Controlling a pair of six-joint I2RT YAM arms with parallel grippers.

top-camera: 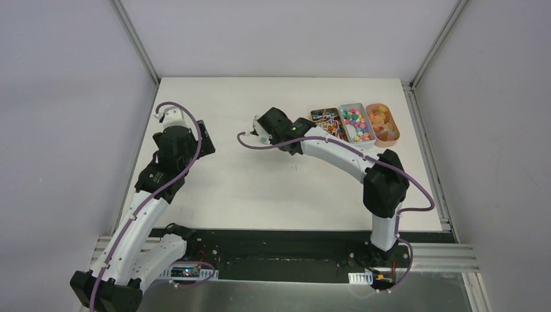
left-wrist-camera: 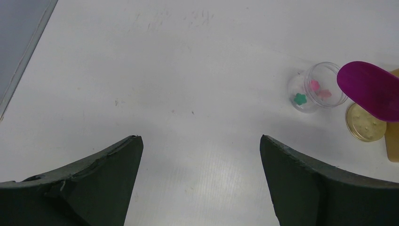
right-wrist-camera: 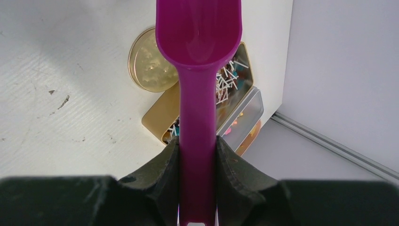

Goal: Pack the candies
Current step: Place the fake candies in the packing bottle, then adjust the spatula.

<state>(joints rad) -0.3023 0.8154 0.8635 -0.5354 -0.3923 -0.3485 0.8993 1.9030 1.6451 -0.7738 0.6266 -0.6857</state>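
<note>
The candies fill a silver tray at the back right. A small clear jar on the table holds three candies, one teal and two pink. My right gripper is shut on the handle of the purple scoop, whose bowl looks empty. In the left wrist view the scoop hangs just right of the jar's mouth. My right gripper is left of the trays. My left gripper is open and empty above bare table, left of the jar; it also shows in the top view.
A round gold lid lies beside the jar. A gold tray holds white-stick sweets, next to the silver tray and an orange tray. White walls and rails bound the table at back and right.
</note>
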